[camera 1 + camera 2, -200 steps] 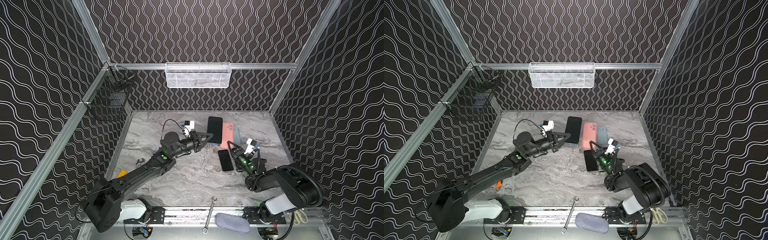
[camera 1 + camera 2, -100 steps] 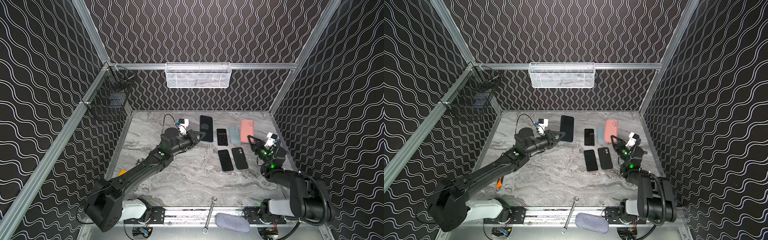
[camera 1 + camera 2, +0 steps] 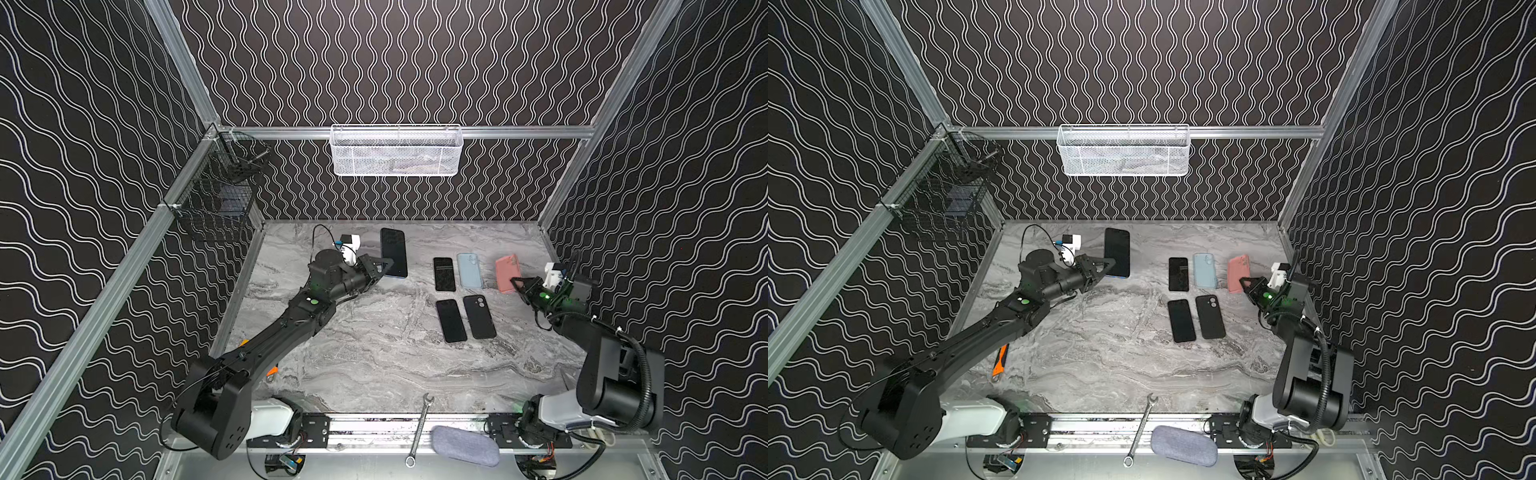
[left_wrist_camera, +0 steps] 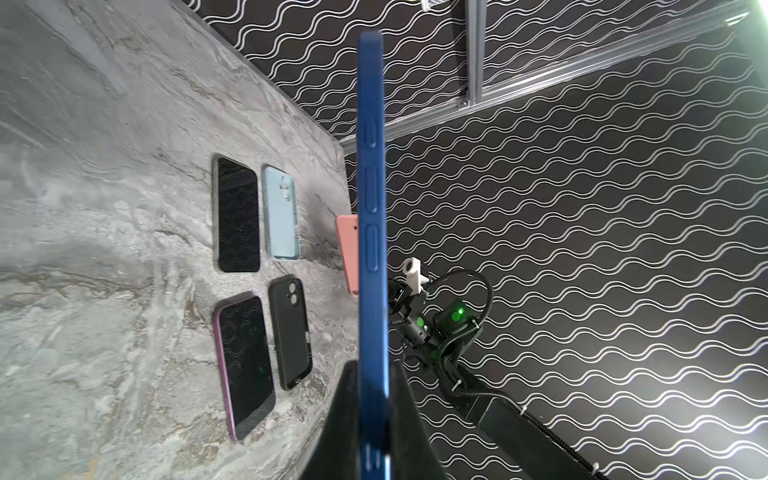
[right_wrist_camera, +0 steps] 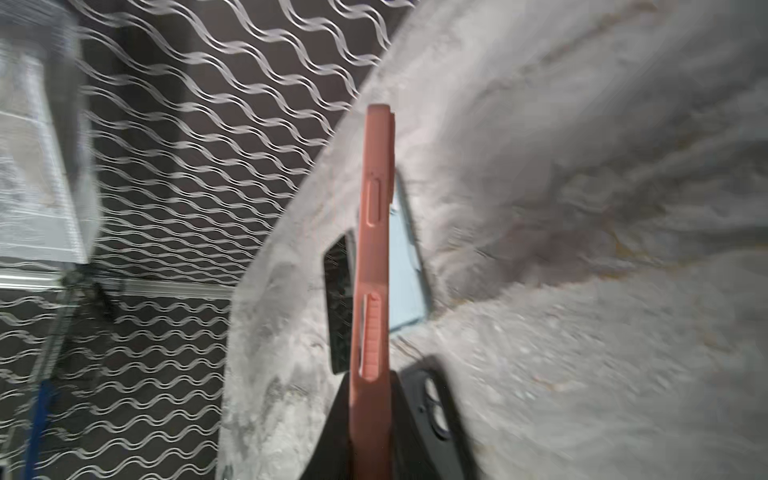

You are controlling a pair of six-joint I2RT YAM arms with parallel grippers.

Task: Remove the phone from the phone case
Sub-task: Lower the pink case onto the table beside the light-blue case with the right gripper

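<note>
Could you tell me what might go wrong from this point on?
1. The left claw pinches the blue phone by one short end only; it could pivot or slip and drop onto the table.
2. The right claw holds the pink case at its end, close to the light blue case; setting it down carelessly might knock that case or the dark phone next to it.
</note>
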